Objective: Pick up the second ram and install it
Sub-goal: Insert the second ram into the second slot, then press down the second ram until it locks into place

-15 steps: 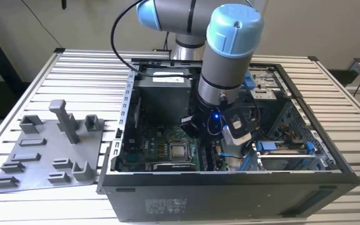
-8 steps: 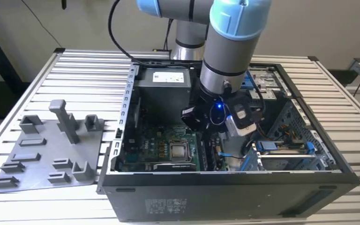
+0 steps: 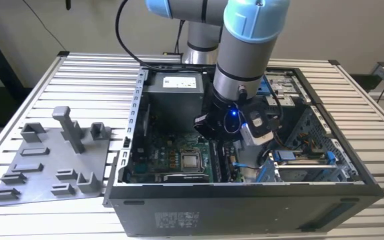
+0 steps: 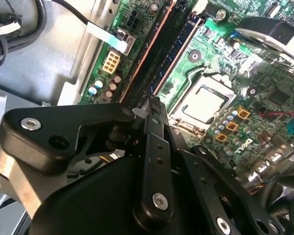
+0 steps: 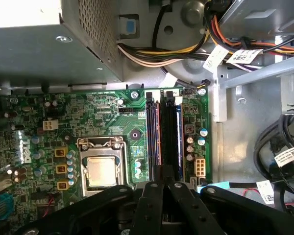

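My gripper (image 4: 154,104) is down inside the open computer case (image 3: 245,200), over the memory slots of the green motherboard (image 5: 112,112). The second ram (image 5: 169,137) is a dark stick standing edge-up in a slot beside a blue slot (image 5: 152,137). It also appears in the second wrist view (image 4: 154,58). My gripper (image 5: 165,185) has its fingers closed together near the middle of that stick. Whether the tips pinch it or only rest on its top edge, I cannot tell. In the exterior view the wrist (image 3: 229,122) hides the fingers.
The grey fixture plate (image 3: 48,165) with posts and slots lies on the slatted table at the exterior view's left. Inside the case are the processor socket (image 5: 102,171), the power supply box (image 5: 39,44), cable bundles (image 5: 186,49) and a drive cage (image 3: 305,160).
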`<state>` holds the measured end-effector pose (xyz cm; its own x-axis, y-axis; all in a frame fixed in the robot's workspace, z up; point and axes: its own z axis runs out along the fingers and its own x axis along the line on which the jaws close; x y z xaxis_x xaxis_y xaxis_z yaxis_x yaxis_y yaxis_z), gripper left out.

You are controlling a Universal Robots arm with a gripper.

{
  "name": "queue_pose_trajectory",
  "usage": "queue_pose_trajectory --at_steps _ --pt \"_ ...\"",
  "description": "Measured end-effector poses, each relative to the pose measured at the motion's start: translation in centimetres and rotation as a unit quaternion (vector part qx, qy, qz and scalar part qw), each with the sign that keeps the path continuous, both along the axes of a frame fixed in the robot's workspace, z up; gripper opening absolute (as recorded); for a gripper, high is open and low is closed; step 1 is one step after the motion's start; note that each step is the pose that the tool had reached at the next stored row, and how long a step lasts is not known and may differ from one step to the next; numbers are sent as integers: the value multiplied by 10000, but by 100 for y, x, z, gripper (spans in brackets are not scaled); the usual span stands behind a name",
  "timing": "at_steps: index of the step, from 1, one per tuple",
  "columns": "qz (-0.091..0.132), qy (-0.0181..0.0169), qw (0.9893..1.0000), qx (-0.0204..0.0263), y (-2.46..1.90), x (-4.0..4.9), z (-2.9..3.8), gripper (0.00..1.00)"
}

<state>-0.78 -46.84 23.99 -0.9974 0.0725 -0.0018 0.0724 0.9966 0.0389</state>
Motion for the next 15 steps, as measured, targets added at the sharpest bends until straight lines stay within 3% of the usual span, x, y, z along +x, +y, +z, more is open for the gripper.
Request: queue_pose_trajectory --at_steps 15 --pt "2 0 10000 0 -5 0 0 11"
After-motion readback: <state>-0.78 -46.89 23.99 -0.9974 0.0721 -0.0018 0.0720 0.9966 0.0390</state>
